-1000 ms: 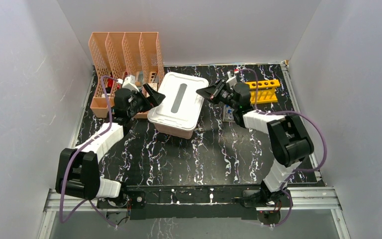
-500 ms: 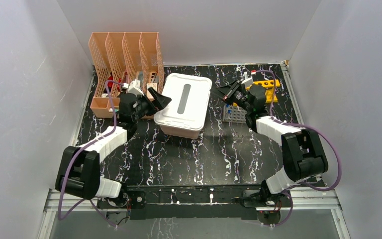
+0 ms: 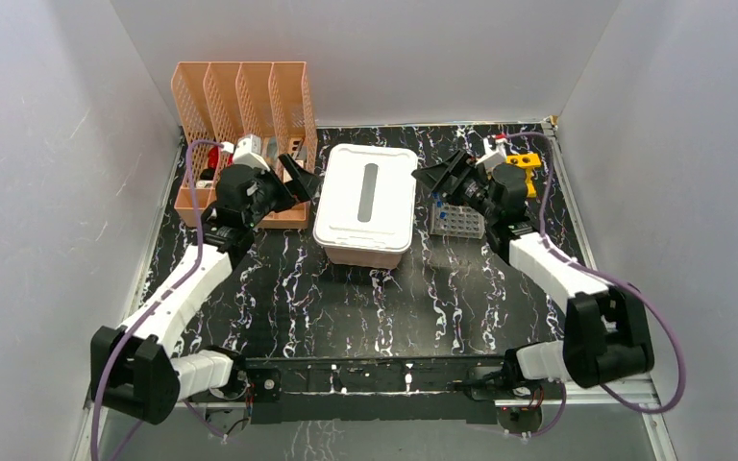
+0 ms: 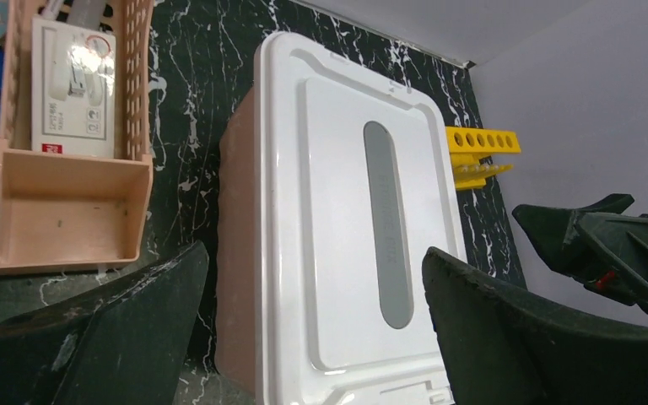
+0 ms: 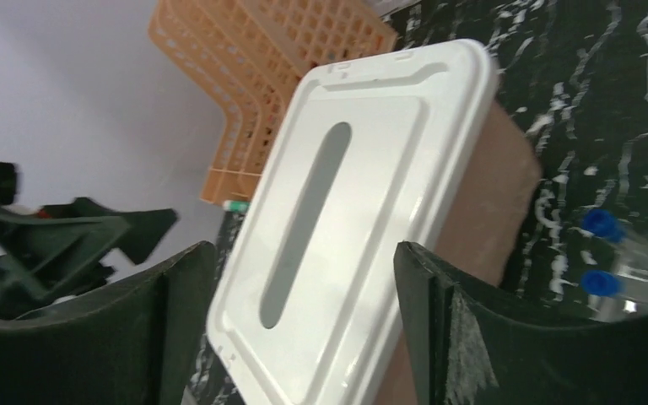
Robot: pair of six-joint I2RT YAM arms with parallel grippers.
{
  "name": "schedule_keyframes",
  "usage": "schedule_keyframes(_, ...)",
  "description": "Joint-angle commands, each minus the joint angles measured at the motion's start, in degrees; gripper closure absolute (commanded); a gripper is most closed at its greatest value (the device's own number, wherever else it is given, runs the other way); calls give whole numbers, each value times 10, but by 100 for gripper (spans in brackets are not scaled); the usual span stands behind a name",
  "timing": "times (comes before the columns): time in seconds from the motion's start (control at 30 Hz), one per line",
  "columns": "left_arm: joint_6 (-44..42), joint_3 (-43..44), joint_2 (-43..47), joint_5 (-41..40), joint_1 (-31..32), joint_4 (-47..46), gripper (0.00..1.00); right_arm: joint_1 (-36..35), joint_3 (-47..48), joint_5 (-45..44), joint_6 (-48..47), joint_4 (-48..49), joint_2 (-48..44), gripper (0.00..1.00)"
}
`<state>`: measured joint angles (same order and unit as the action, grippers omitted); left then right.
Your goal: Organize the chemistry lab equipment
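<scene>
Pink plastic tub with a white lid (image 3: 365, 192) is now sitting square mid-frame, not skewed like a second ago. The right gripper (image 3: 439, 174) is letting go, jaws gaping, and the left gripper (image 3: 296, 182) is hanging open too, both flanking it. The clear tube rack (image 3: 457, 221) is sitting just right of the tub and the yellow tube rack (image 3: 525, 163) upper right, so I'm guessing the racks come next.
</scene>
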<state>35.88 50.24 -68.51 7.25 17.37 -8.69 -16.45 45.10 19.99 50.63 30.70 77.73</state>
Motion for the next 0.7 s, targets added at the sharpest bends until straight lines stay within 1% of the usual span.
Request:
schedule_keyframes(0.0,-45,45,47,-33,0,85,2,4,11,-114,-161,-127,-82,10)
schedule_keyframes(0.1,-50,57,53,-46,0,101,2,4,9,-161,-199,-169,-118,10)
schedule_keyframes(0.27,-47,74,50,-52,0,110,2,4,-6,-211,-225,-194,-167,11)
schedule_keyframes(0.43,-39,70,51,-46,1,96,2,4,2,-219,-240,-216,-176,12)
schedule_keyframes(0.67,-37,78,41,-50,1,110,2,4,6,-226,-249,-219,-177,13)
